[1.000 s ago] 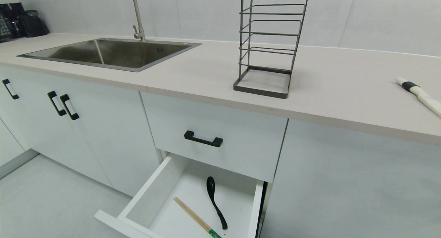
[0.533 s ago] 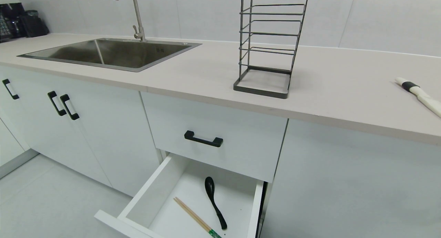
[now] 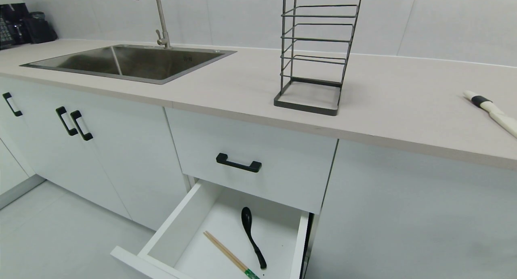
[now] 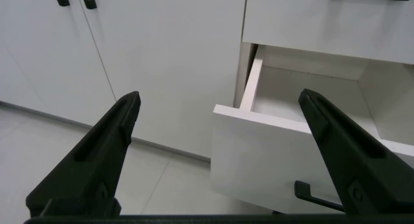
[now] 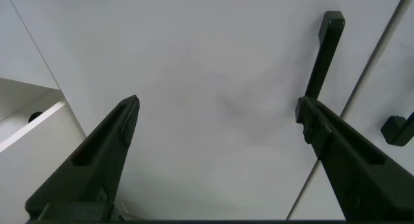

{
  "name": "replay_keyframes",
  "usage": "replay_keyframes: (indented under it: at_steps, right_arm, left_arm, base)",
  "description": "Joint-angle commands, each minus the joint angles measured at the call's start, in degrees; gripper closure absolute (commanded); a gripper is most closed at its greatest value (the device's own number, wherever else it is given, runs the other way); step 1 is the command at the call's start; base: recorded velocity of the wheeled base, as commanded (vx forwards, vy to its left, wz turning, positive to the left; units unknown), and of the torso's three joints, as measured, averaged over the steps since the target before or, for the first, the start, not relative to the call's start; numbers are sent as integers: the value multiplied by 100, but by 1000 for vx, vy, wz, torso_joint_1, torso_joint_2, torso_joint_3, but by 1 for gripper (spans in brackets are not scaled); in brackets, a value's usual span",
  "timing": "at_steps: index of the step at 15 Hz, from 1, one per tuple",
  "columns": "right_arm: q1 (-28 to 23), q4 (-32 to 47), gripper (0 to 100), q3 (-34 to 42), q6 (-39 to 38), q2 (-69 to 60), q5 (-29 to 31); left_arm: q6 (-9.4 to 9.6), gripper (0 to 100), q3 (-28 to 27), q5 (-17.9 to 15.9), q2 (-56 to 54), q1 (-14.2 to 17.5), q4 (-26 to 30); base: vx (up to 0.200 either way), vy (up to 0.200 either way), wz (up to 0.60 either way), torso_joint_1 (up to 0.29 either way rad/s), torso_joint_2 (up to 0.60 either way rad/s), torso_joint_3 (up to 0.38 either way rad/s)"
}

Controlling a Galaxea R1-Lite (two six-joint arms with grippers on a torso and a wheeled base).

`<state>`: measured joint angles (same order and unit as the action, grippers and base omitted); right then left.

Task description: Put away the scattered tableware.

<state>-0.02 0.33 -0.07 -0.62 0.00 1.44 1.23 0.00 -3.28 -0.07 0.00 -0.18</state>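
Your left tool and right tool both gape wide, holding nothing. The spoon and chopsticks lie in the open drawer; a white utensil lies on the bench. Swing low carelessly and you could clip the jutting drawer front.

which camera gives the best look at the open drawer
The head view. It looks down into the open drawer, with the black spoon and chopsticks lying on its floor. The left wrist view shows the front panel, its handle and part of the inside, from outside. The right wrist view catches a white corner of it.
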Motion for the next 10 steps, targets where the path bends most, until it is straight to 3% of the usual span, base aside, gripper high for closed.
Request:
replay_keyframes:
  at_steps: [1, 2, 4, 6, 8, 10]
  right_arm:
    - [2, 2, 0, -1, -8, 9, -3]
    - [2, 2, 0, -1, -8, 9, 6]
    - [2, 2, 0, -1, -8, 9, 6]
    - [2, 2, 0, -1, 1, 9, 6]
    - [2, 2, 0, -1, 1, 9, -3]
    - [2, 2, 0, -1, 1, 9, -3]
  left_arm:
    - [123, 0, -44, -6, 7, 9, -175]
    - [114, 0, -633, 3, 183, 70, -852]
    - [141, 0, -1327, -41, 816, 114, -1063]
    - [53, 0, -1415, -305, 1150, -141, -465]
    - [-369, 0, -1485, -630, 1414, -571, 554]
    - [-624, 0, -1503, -911, 1800, -826, 1389]
  base:
    - [0, 0, 0, 0, 0, 0]
    - [0, 0, 0, 0, 0, 0]
    - [0, 0, 0, 0, 0, 0]
    - [0, 0, 0, 0, 0, 0]
    - [0, 0, 0, 0, 0, 0]
    - [0, 0, 0, 0, 0, 0]
